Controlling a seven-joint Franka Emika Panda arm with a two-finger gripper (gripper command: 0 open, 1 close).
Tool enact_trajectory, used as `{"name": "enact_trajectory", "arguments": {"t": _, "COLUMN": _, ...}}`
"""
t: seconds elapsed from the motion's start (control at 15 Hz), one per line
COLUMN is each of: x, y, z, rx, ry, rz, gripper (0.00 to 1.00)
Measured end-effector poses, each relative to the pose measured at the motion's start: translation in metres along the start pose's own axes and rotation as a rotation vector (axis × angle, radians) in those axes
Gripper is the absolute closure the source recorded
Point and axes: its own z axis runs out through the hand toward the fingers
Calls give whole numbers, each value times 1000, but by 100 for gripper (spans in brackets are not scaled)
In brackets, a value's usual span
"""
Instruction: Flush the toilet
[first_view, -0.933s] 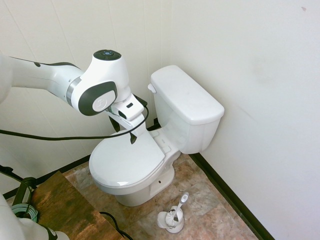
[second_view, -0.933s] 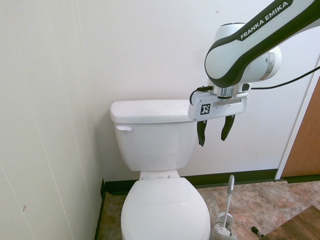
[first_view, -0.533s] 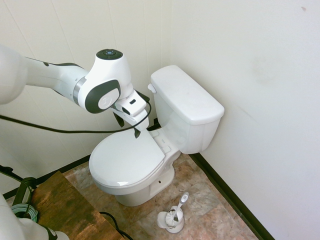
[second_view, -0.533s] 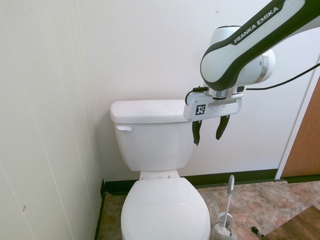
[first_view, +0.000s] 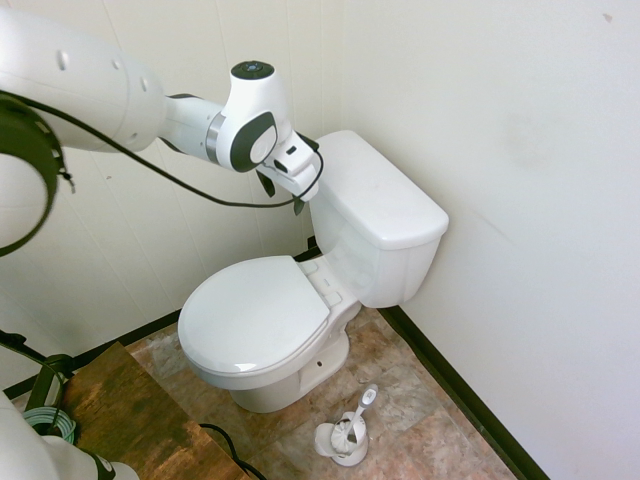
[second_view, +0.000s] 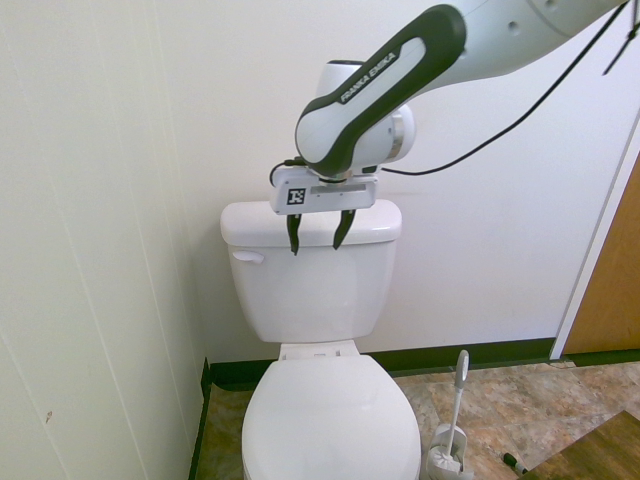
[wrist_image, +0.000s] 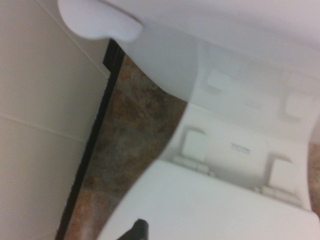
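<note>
gripper (second_view: 314, 233) – fingers spread wide, empty, in front of the tank | toilet (second_view: 320, 290) – in the corner, lid down, flush lever (second_view: 247, 257) nothing blocking it | toilet brush (second_view: 452, 430) on the floor beside the bowl

White toilet (first_view: 300, 300) — mottled brown floor (first_view: 400, 380) — black baseboard (first_view: 460, 400)
</note>
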Motion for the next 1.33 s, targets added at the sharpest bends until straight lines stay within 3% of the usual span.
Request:
{"name": "enact_trajectory", "arguments": {"t": 0.27, "x": -4, "y": -73, "z": 23, "rx": 40, "ry": 30, "rz": 19, "gripper": 0}}
{"name": "enact_trajectory", "arguments": {"t": 0.33, "x": -3, "y": -87, "z": 28, "rx": 45, "ry": 35, "rz": 25, "gripper": 100}}
{"name": "enact_trajectory", "arguments": {"t": 0.8, "x": 14, "y": -131, "z": 90, "rx": 9, "ry": 54, "rz": 111, "gripper": 100}}
{"name": "enact_trajectory", "arguments": {"t": 1.33, "x": 19, "y": -146, "z": 93, "rx": -1, "ry": 44, "rz": 145, "gripper": 100}}
